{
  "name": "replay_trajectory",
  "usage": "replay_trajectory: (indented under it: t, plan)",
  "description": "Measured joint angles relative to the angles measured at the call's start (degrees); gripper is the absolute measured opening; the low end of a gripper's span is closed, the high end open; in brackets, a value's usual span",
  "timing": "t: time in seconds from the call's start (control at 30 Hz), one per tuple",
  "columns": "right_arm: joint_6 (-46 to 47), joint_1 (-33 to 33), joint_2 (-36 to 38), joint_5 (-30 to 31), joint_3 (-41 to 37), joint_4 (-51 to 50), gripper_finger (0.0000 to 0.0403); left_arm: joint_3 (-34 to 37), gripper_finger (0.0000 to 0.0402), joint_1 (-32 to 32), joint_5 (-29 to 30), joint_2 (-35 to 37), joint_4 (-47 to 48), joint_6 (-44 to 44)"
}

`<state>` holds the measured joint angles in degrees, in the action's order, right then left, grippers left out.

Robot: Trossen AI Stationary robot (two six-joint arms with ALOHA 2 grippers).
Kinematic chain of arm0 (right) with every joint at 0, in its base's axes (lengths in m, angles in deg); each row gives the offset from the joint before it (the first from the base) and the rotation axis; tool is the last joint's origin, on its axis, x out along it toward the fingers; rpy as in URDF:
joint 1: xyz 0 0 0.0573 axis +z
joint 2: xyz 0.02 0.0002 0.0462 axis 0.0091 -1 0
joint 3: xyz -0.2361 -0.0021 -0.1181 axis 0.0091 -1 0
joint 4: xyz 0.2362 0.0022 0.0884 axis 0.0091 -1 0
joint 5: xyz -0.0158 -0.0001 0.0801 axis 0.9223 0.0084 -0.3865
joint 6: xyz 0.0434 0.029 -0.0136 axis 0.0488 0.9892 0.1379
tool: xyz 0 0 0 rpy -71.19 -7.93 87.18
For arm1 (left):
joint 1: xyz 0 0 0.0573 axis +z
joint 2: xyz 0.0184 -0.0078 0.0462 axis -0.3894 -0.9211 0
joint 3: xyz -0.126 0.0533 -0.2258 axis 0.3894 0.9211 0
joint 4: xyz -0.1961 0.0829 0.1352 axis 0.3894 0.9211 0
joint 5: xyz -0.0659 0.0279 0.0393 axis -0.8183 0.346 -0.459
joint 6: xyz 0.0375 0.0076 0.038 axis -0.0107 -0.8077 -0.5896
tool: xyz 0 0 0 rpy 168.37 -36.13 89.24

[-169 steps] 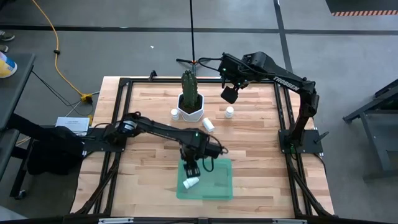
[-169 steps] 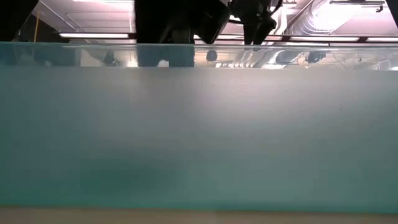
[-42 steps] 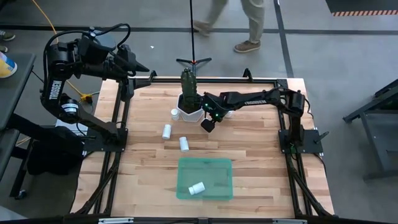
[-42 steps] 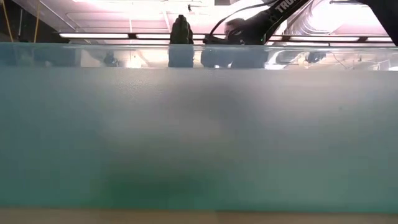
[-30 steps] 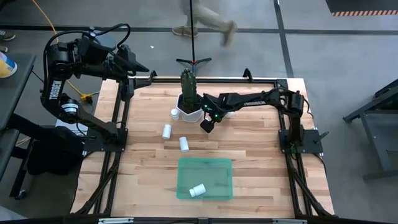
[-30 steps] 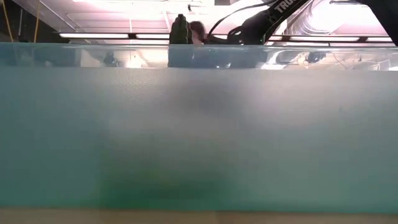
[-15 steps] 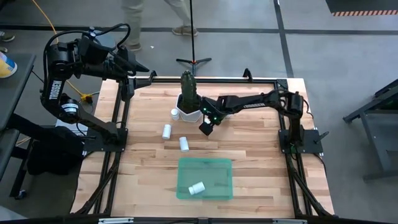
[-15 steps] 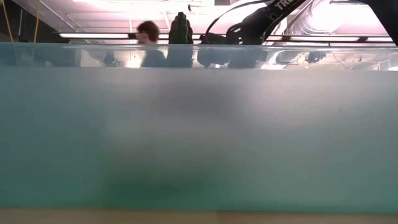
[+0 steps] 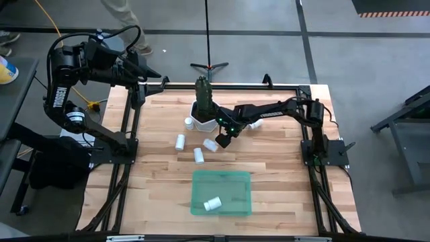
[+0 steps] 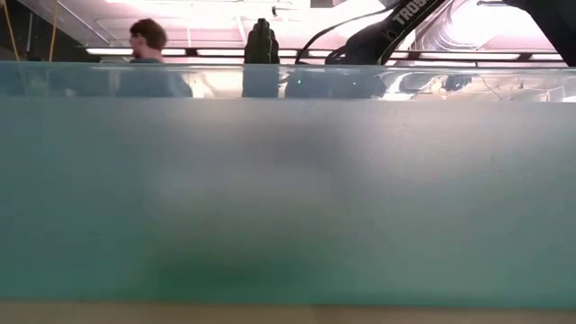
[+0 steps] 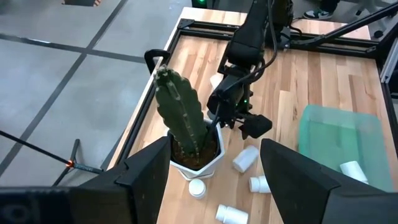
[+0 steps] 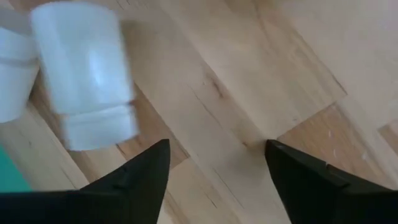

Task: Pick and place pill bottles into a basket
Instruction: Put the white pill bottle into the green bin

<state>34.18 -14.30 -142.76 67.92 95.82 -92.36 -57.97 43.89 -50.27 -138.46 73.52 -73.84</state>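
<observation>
My right gripper (image 9: 222, 140) hangs at the frame's centre with its fingers spread and empty. A pill bottle (image 9: 211, 144) lies on its side just left of it. Three more bottles sit left of that; one lies in the green basket (image 9: 239, 180) at lower centre. I judge the bottle light, stiff and slick, prone to roll, best pinched across its body. My left gripper (image 9: 143, 67), upper left, is parted, idle. The low view is blocked by the basket wall.
</observation>
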Motion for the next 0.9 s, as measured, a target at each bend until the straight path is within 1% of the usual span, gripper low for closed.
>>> replay_trajectory:
  t: [0.13, 0.23, 0.3, 0.47, 0.57, 0.73, 0.9]
  plan:
    - [-0.31, 0.0, 0.0, -0.01, 0.0, -0.27, 0.0237, 0.0, 0.0282, 0.01, -0.02, 0.0, 0.0, 0.05]
    - [-1.81, -0.05, 0.0, -0.89, 0.0, -0.81, 0.0235, 0.0, 0.0282, 0.01, -0.07, 0.0, 0.0, 0.28]
    - [-3.07, -0.25, -0.02, -2.61, 0.06, -1.45, 0.0235, 0.0, 0.0282, 0.0, -0.09, 0.0, 0.0, 0.3]
    - [-5.53, -0.42, 0.02, -9.26, 0.02, -4.51, 0.0238, 0.0, 0.0282, 0.0, -0.09, 0.0, 0.0, 0.32]
    - [-7.26, -0.31, 0.37, -10.95, -0.01, -6.37, 0.0238, 0.0, 0.0282, 0.02, -0.09, 0.0, 0.0, 0.73]
    - [-12.49, -0.22, 0.51, -9.17, 3.26, -15.1, 0.0238, 0.0, 0.0282, 0.0, -0.11, 0.0, 0.0, 0.89]
    - [-18.9, -0.04, 0.61, -3.39, 8.57, -27.37, 0.0239, 0.0, 0.0282, 0.0, -0.11, -0.02, 0.0, 1.13]
